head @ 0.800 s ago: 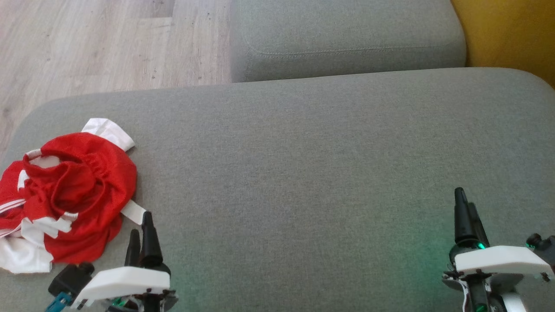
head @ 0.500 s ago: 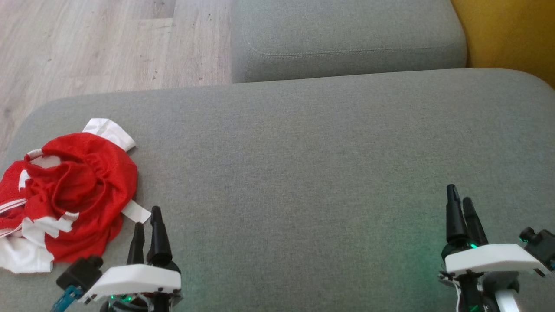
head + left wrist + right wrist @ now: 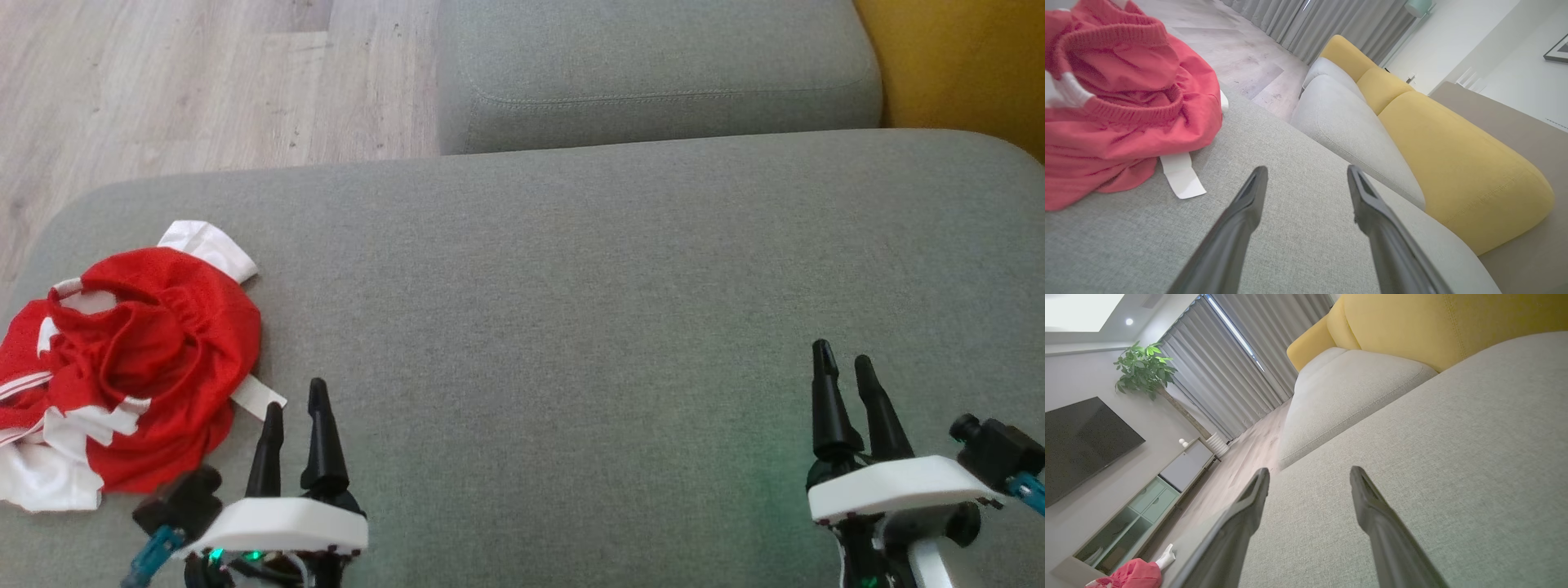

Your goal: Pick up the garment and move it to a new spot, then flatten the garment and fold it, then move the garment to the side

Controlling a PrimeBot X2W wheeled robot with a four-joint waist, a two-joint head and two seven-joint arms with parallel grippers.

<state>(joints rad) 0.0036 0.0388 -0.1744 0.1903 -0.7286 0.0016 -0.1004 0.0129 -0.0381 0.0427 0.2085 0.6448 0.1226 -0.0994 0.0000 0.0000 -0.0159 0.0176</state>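
Note:
The garment (image 3: 139,359) is a crumpled red and white heap at the left end of the grey cushion (image 3: 571,310). In the left wrist view the garment (image 3: 1122,102) lies up and left of my fingers, a white strap (image 3: 1182,177) trailing from it. My left gripper (image 3: 295,400) stands open just right of the heap, apart from it, with nothing between its fingers. Far across the cushion, near the front right, my right gripper (image 3: 841,363) is open and empty over bare fabric. The right wrist view catches the garment (image 3: 1126,573) small at the bottom left.
A second grey cushion (image 3: 653,73) lies behind the first. Yellow backrest cushions (image 3: 963,65) rise at the right. Wooden floor (image 3: 204,82) drops away past the cushion's left and far edges. A television and a plant stand across the room in the right wrist view.
Both grippers have shifted: the left one moved right, away from the garment's edge, the right one moved left. The garment has not moved.

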